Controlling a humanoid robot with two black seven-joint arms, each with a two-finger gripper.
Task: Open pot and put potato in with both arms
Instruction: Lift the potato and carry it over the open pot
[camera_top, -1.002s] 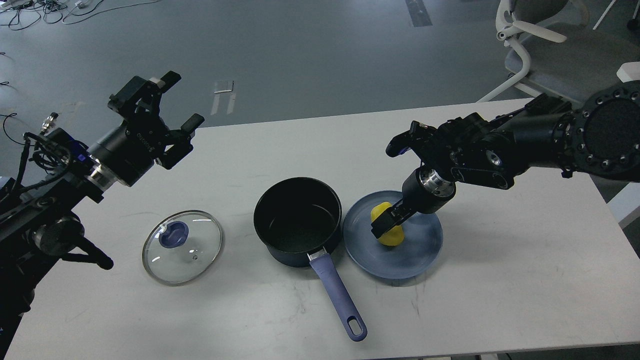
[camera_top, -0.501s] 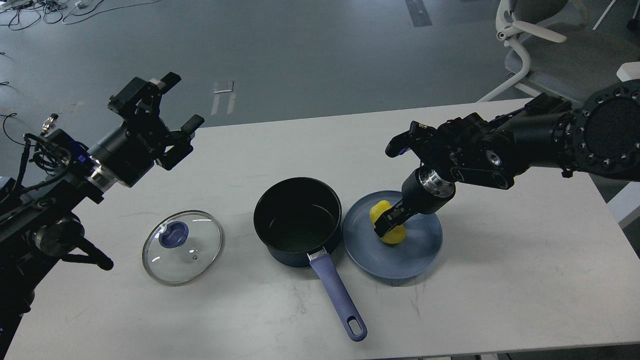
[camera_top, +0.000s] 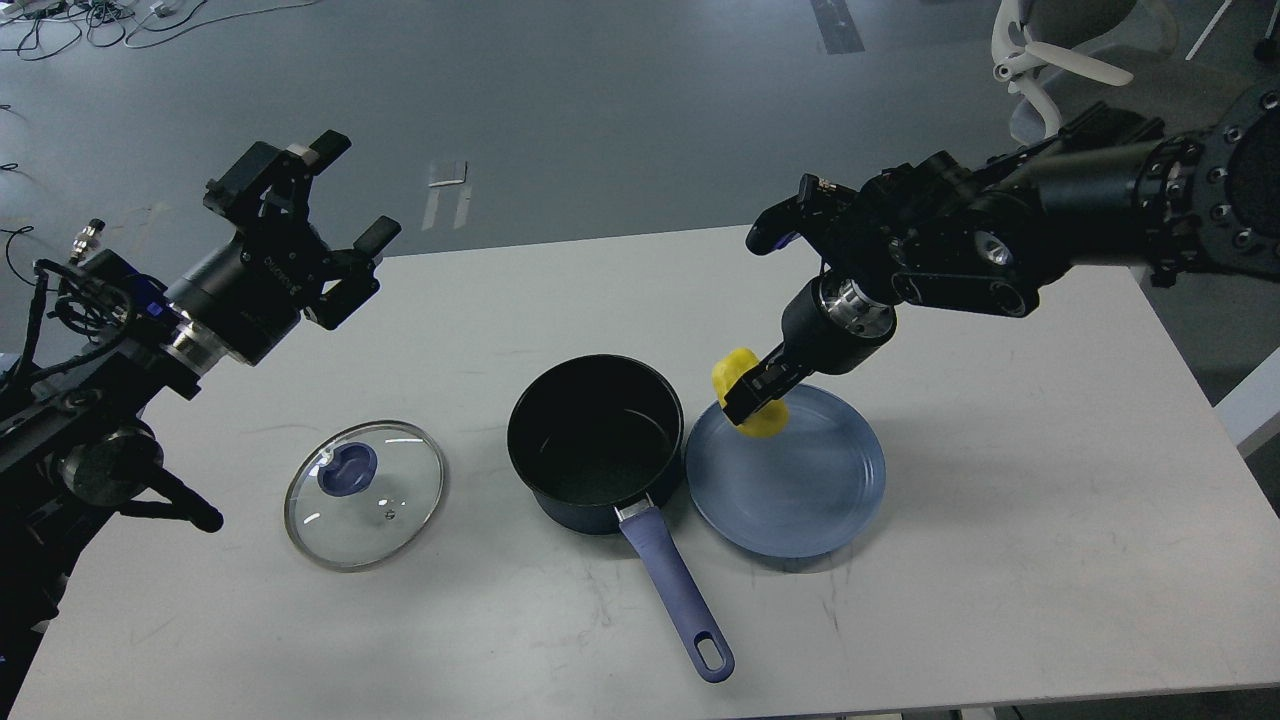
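Right gripper (camera_top: 748, 398) fingers clamped on potato (camera_top: 745, 392), held above blue plate's (camera_top: 800, 490) left rim, just beside open pot (camera_top: 597, 440). Left gripper (camera_top: 345, 215) fingers spread wide, empty, above bench (camera_top: 1000, 520). Lid (camera_top: 365, 493) lies left of pot.

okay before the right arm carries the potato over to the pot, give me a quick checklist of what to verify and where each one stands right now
1. Lid off the pot: ok. The glass lid lies flat on the table, left of the pot.
2. Pot opening clear: ok. Nothing visible inside or above it.
3. Grip on the potato: ok. The right gripper is closed on it.
4. Potato clear of the plate: ok. It hangs above the plate's far-left rim.
5. Left gripper out of the path: ok. It is open, raised, far left of the pot.
6. Potato high enough to pass the pot rim: cannot tell from this single view.
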